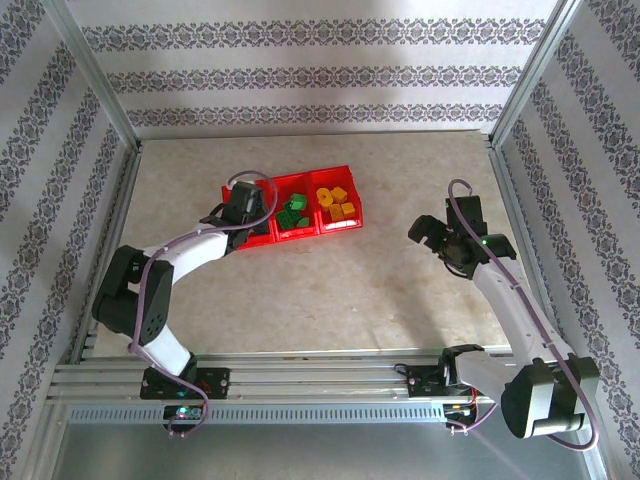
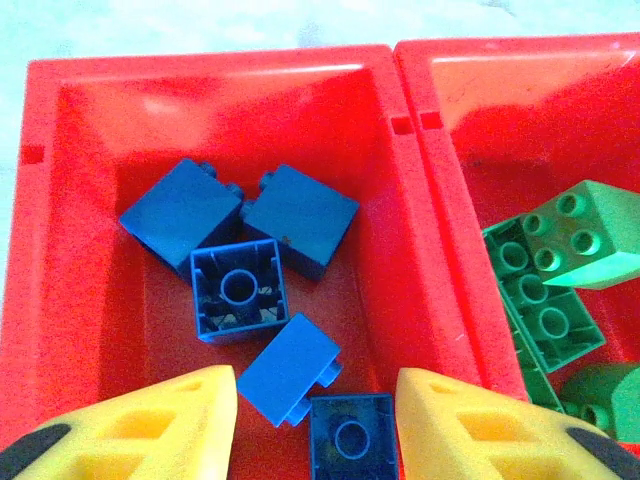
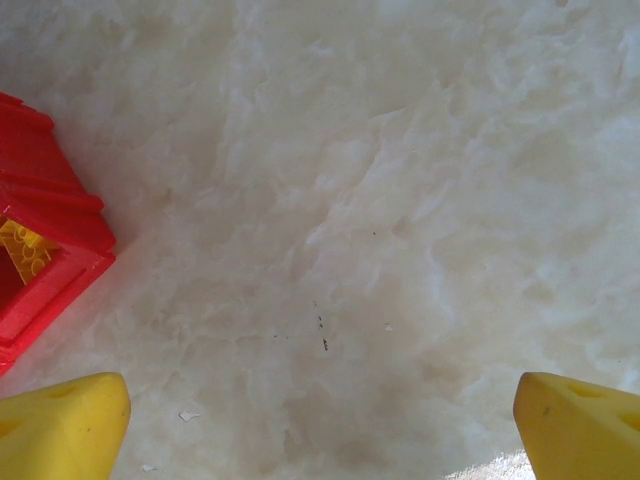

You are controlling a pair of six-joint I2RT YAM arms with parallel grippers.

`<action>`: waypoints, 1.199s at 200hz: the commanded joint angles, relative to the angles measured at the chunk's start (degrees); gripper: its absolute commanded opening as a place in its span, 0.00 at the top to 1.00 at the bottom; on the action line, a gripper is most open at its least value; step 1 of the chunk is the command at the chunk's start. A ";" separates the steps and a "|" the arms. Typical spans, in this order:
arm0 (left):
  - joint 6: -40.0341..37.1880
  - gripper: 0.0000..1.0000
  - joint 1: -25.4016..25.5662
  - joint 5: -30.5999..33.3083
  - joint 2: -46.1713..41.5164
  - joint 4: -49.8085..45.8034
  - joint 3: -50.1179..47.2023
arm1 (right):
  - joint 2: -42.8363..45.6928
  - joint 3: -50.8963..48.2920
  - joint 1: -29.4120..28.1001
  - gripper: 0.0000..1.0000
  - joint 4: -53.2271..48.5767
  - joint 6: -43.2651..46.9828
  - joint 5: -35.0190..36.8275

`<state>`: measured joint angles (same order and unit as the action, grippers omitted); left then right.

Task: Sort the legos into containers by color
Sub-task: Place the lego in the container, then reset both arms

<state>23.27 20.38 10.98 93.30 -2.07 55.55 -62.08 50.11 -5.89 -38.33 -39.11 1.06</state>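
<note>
The red tray lies at mid-table with three compartments. My left gripper hovers over the left compartment, where several blue legos lie loose. Its jaws are open, and a dark blue lego sits upside down between the yellow fingertips with a gap only on its left side. Green legos fill the middle compartment, and yellow-orange ones the right one. My right gripper stands open above bare table, right of the tray's corner.
Metal frame rails and patterned walls enclose the pale marbled tabletop. A yellow lego peeks from the tray corner in the right wrist view. A few small specks mark the table under the right gripper.
</note>
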 commanded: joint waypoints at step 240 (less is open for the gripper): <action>-5.03 0.00 -8.60 18.55 -41.21 -6.68 -20.59 | 12.78 -8.09 0.79 0.02 6.54 14.25 17.08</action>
<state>19.68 13.91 26.76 54.13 -10.87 37.63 -49.93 44.93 -5.74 -35.86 -29.41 13.74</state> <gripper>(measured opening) 0.994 0.984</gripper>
